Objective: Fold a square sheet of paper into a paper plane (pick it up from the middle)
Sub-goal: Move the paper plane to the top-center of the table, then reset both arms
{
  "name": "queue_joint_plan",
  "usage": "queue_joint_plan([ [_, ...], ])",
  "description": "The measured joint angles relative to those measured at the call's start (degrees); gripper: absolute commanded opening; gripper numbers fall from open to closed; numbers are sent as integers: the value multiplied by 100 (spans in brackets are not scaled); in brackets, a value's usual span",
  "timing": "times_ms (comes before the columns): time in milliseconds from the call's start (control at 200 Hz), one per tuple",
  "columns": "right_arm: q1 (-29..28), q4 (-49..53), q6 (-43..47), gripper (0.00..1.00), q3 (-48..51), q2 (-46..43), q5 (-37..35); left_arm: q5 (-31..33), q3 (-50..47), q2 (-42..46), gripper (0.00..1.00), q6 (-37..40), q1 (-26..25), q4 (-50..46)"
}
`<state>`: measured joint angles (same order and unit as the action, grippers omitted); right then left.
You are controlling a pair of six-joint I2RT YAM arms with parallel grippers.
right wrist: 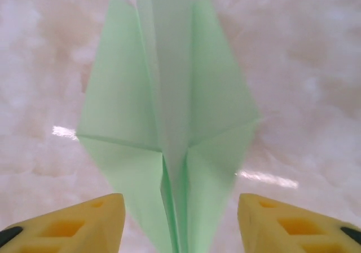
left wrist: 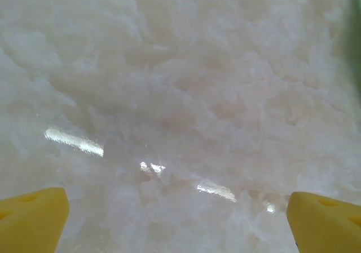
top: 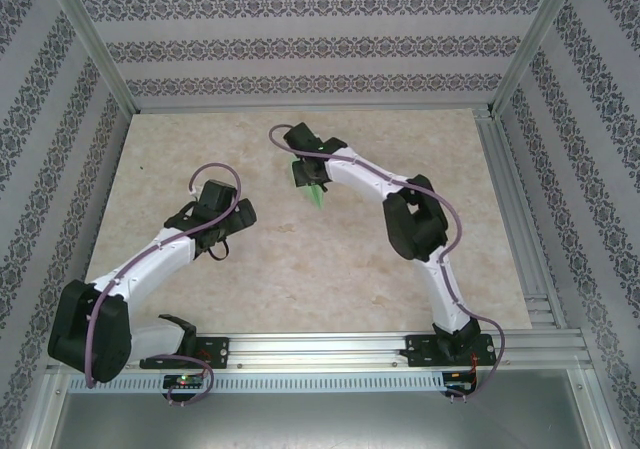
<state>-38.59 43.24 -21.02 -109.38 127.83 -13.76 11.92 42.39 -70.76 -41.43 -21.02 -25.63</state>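
Observation:
The square sheet of paper lies folded into the paper plane (top: 313,185), a pale green dart on the marble table (top: 300,259) at the centre back. In the right wrist view the paper plane (right wrist: 169,106) points toward my gripper, its wings spread and its centre crease running between my yellow fingertips (right wrist: 90,219). My right gripper (right wrist: 180,213) is open, one finger on each side of the nose with a gap to the paper. It hovers over the plane (top: 305,169). My left gripper (top: 228,219) is open over bare table to the left (left wrist: 177,213). A blurred green strip (left wrist: 355,33) shows at that view's right edge.
Patterned walls and metal posts (top: 95,44) enclose the table on three sides. An aluminium rail (top: 330,349) runs along the near edge where both arm bases are bolted. Bare marble lies in front of the plane and to the right.

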Motion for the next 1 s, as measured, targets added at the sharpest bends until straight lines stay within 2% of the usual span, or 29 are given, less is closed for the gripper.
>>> queue_joint_plan([
  [80, 11, -76, -28, 81, 387, -699, -181, 151, 162, 76, 100, 114, 0, -44],
  [240, 151, -704, 76, 98, 1683, -2380, -654, 782, 330, 326, 100, 474, 13, 20],
  [455, 1003, -2065, 444, 98, 4085, -4417, -1504, 1720, 131, 520, 100, 1211, 374, 887],
  [624, 2009, -2981, 601, 98, 5768, -5493, -2063, 2024, -361, 494, 100, 1751, 848, 1539],
  [724, 2581, -3716, 800, 98, 6699, -5908, -2210, 2024, -743, 496, 100, 2050, 1143, 1943],
  [814, 2774, -4592, 1082, 98, 7569, -6057, -2223, 1832, -1130, 511, 100, 2258, 1499, 2409],
  [999, 2977, -5869, 1532, 98, 8229, -5471, -2094, 1200, -2017, 529, 100, 2785, 2037, 3648],
])
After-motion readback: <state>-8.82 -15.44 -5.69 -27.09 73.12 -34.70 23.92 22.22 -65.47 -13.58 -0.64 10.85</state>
